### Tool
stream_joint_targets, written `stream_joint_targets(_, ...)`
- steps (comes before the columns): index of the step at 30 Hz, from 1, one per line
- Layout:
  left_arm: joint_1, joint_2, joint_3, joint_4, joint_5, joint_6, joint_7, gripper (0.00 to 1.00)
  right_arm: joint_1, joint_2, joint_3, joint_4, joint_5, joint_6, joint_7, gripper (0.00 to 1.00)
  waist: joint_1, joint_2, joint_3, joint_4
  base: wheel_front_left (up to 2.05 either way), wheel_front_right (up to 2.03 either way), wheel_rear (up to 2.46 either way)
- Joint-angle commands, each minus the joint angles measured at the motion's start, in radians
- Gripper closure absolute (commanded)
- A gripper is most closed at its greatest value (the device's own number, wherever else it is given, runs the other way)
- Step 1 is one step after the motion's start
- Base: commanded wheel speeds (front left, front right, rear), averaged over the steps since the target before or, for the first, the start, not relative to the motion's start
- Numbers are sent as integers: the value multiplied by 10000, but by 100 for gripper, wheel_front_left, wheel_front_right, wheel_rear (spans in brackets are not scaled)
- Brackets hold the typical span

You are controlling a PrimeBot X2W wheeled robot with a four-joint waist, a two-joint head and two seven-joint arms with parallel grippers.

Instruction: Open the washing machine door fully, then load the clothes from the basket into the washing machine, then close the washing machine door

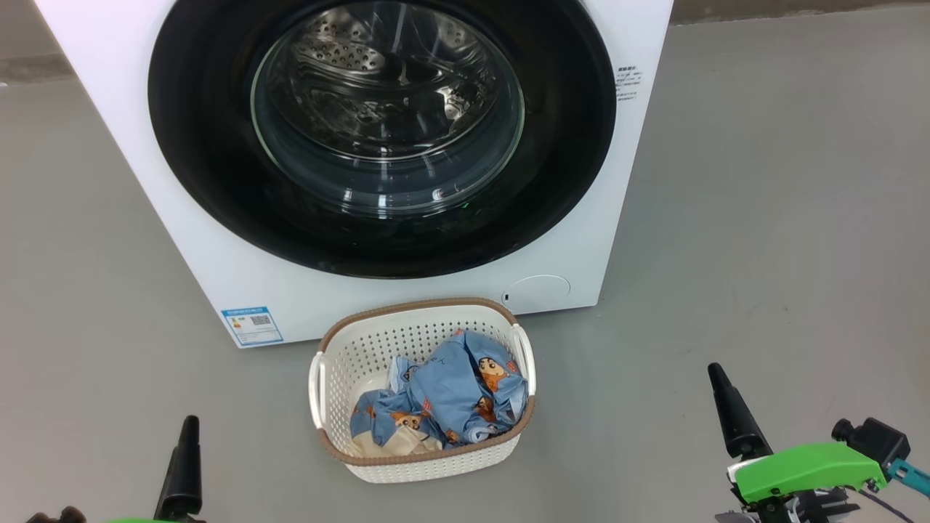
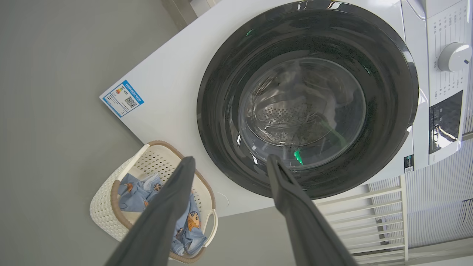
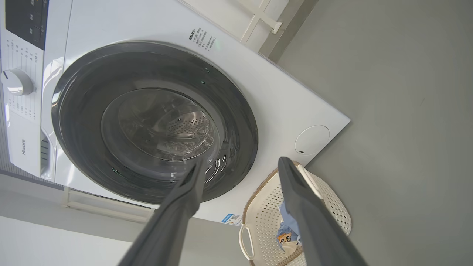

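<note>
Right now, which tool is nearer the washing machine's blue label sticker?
Left. The left tool hangs in front of the sticker; the right tool is far off, past the basket.

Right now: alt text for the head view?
A white washing machine, its round black-rimmed door shut, stands on a grey floor with a cream basket of blue cartoon-print clothes just in front. The left gripper shows a dark finger at lower left, the right gripper one at lower right, both clear of the basket.
</note>
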Motion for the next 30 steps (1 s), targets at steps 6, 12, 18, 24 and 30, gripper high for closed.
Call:
stream_joint_targets(6, -532, 432, -18, -163, 1154, -17, -275, 0, -669, -179, 299, -21, -1121, 7, -269, 0, -1, 0, -23, -10, 0, 0, 0)
stream_joint_targets(12, -581, 523, -98, -82, 2131, -19, -452, 0, -816, -224, 449, 226, -2120, 8, -446, 0, -1, 0, -53, -19, 0, 0, 0)
stream_joint_targets(18, -585, 589, -119, -61, 2966, -20, -629, 0, -1006, -242, 576, 464, -3033, 9, -621, 0, -1, 0, -61, -41, 0, 0, 0)
stream_joint_targets(24, -598, 673, -122, 60, 3848, -22, -805, 0, -1203, -251, 730, 702, -3910, 10, -797, 0, -1, 0, -73, -54, 0, 0, 0)
stream_joint_targets(30, -635, 716, -106, 153, 4603, -23, -951, 0, -1353, -239, 845, 888, -4581, 10, -942, 0, -1, 0, -98, -53, 0, 0, 0)
